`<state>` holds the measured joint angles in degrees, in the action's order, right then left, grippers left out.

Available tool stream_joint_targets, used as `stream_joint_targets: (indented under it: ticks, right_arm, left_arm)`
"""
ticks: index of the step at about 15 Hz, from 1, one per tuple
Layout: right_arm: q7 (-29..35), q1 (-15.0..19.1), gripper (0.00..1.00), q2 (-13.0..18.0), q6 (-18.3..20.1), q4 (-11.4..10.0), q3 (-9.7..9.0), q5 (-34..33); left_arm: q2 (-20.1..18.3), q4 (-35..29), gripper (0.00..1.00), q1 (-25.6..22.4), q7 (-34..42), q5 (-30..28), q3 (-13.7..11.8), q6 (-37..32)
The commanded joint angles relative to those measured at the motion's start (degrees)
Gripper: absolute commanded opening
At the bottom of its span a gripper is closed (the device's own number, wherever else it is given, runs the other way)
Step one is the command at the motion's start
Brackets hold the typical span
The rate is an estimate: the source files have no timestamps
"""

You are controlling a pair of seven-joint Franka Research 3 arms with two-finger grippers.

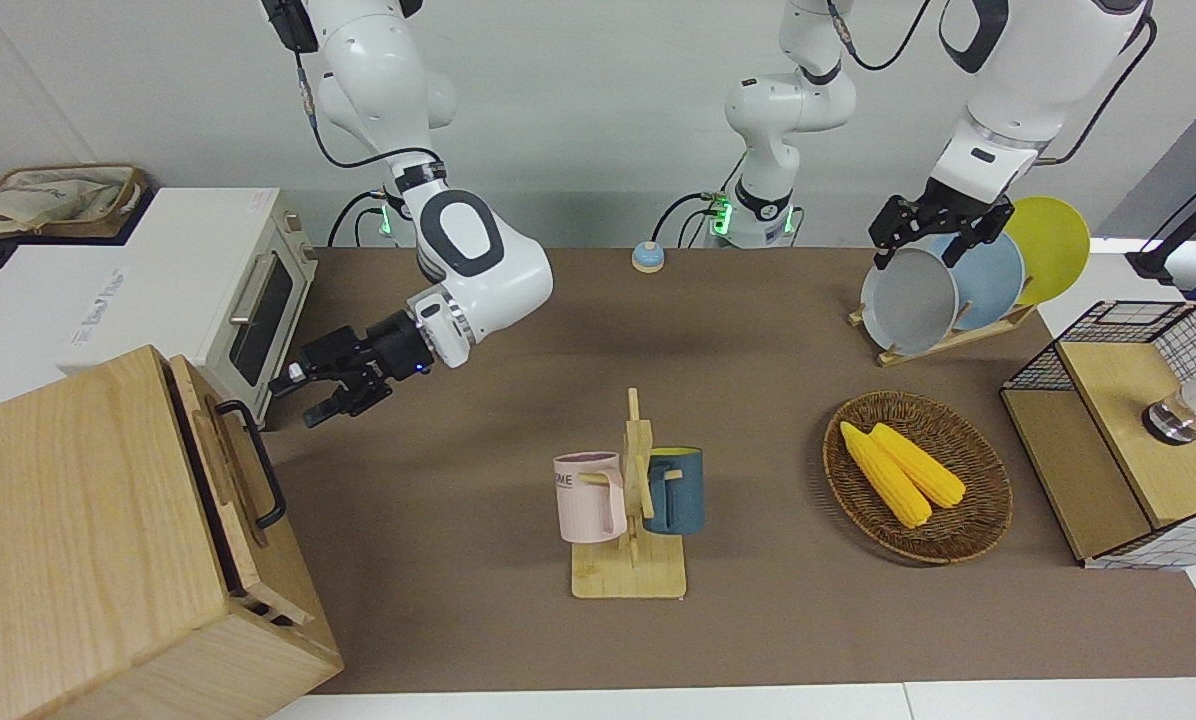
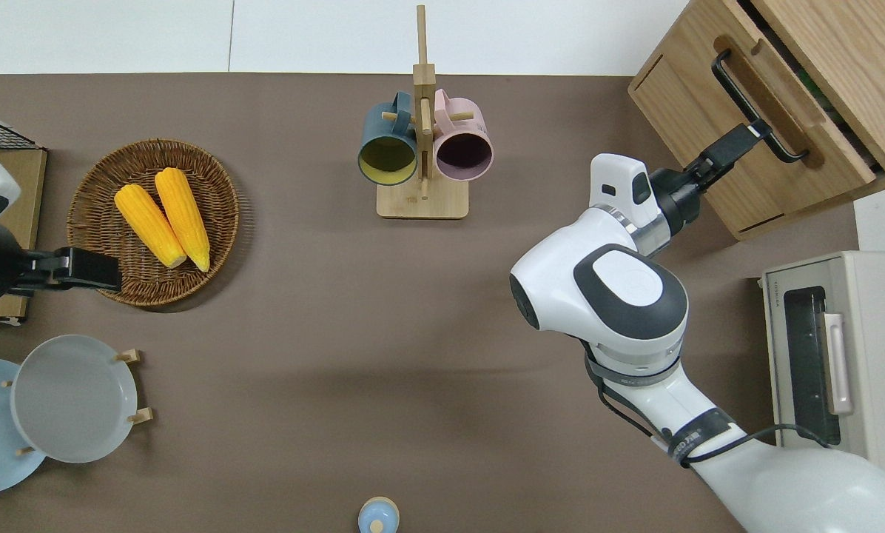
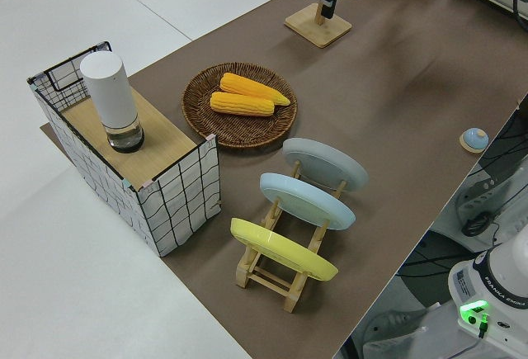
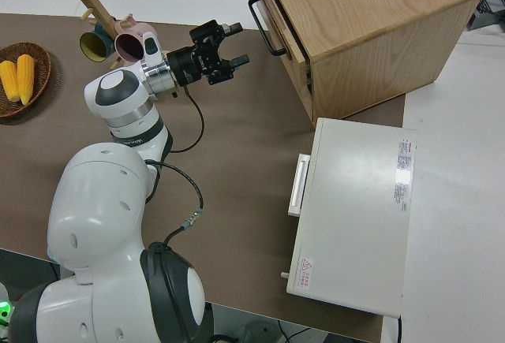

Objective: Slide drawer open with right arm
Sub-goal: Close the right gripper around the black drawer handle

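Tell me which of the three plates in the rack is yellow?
The yellow plate is at the end of the wooden rack nearest the robots; the middle one is blue, the last grey.

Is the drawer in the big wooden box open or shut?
Slightly open: the drawer front stands out from the cabinet, with a dark gap showing. The right tool is at its handle.

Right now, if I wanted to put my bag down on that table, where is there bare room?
The widest bare stretch lies between the mug stand and the small blue knob. It is crowded by the corn basket and plate rack, and where the right gripper nears the drawer. The left arm is parked.
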<state>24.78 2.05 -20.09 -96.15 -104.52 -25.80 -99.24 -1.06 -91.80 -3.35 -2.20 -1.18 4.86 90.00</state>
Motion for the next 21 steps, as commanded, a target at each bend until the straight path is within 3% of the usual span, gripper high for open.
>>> stream_joint_targets:
  ticks: [1,8,13,21]
  right_arm:
    - [2.3,2.6,0.979,-0.4,-2.9,-0.6,-0.83,-3.4]
    - [3.3,4.5,0.979,-0.6,-7.7,-0.4,-0.48,-7.2]
    - [7.5,5.7,0.979,-1.3,-14.6,-0.2,3.12,-11.6]
    - [8.2,4.5,0.975,-1.4,-12.6,0.3,3.48,-8.9]
  left_arm:
    - [-0.4,0.0,1.0,0.3,0.4,0.7,-0.2,-0.3]
    - [-0.4,0.0,1.0,0.3,0.4,0.7,-0.2,-0.3]
    - [-0.4,0.0,1.0,0.4,0.4,0.7,-0.1,-0.3]
    - [-0.5,0.0,1.0,0.3,0.4,0.7,-0.1,-0.3]
